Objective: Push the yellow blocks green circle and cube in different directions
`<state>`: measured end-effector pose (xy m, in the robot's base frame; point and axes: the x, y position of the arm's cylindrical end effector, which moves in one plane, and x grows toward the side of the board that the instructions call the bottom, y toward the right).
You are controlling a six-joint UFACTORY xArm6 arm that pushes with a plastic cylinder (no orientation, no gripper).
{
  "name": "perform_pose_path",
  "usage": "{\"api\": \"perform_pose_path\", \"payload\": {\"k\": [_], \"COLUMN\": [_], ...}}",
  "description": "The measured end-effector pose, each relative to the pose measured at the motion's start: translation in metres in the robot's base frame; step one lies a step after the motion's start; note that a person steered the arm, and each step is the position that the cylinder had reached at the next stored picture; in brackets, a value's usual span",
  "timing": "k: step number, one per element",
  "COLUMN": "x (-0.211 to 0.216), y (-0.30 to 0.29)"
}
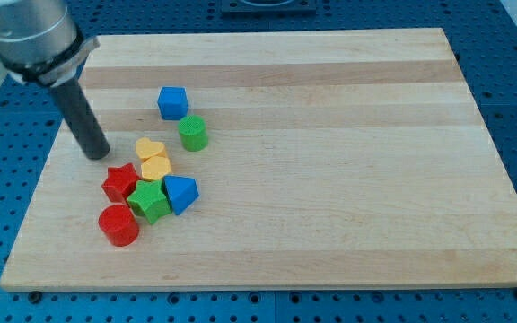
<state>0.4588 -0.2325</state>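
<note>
Yellow blocks (153, 158) sit near the board's left edge, my tip (98, 154) just left, apart. No fingers to grip; nudge each outward separately, also the green circle (192, 133)

The arm (30, 36) above the tip (98, 154) is cut off by the view's top-left edge (only its grey collar shows).

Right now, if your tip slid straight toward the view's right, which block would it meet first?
Probably the yellow heart-shaped block, just right of my tip; the yellow hexagonal block sits slightly lower, though depth is uncertain.
</note>
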Motion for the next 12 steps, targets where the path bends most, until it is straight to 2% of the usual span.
{"api": "perform_pose_path", "payload": {"k": [1, 6, 9, 11, 12], "x": [0.015, 0.012, -0.002, -0.005, -0.012], "y": [0.016, 0.131, 0.088, 0.138, 0.127]}}
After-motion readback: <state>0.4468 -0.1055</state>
